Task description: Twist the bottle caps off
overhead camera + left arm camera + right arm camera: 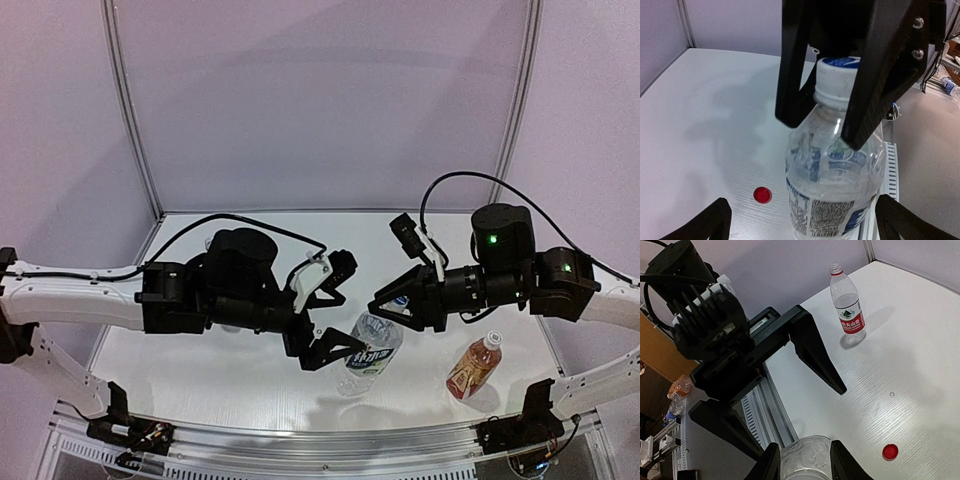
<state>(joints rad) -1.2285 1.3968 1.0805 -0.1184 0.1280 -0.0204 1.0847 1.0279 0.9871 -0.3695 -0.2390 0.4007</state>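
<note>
While the right gripper [822,131] jaws clench the blue-and-white cap [840,80], the left gripper [801,200] straddles the bottle [835,170], released.
Next, I judge: clamp the body, then twist.

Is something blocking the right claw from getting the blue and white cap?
Nothing visible is. The right gripper has its jaws on either side of the blue-and-white cap, pressed close. The loose red cap lies apart on the table.

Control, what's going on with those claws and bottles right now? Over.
Left claw open, straddling blue-label bottle. Right claw pinching its blue-and-white cap. Red cap already off, on table. Nothing in the way.
</note>
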